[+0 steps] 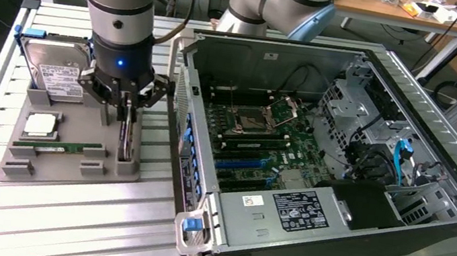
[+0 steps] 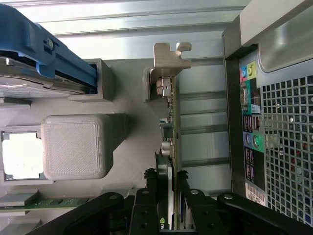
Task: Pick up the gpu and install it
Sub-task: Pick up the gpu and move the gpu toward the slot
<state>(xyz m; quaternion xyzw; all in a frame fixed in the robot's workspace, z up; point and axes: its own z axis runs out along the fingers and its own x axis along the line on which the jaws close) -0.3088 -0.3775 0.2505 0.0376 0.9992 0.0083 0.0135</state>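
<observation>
The gpu (image 1: 125, 134) stands on edge in a slot of the grey holder tray (image 1: 67, 172), to the exterior view's left of the open computer case (image 1: 325, 149). In the wrist view the gpu (image 2: 171, 112) shows as a thin dark board with its silvery end bracket (image 2: 168, 56) at the far end. My gripper (image 1: 125, 107) hangs straight down over the card, and in the wrist view the gripper (image 2: 168, 196) has one black finger pressed on each face of the board. The card still rests in its slot.
The tray also carries a silver hard drive in a blue frame (image 1: 51, 71), a CPU (image 1: 38, 125) and a green RAM stick (image 1: 58, 145). Inside the case lies the motherboard with blue expansion slots (image 1: 237, 163). The case's rear panel (image 2: 254, 122) stands close beside the card.
</observation>
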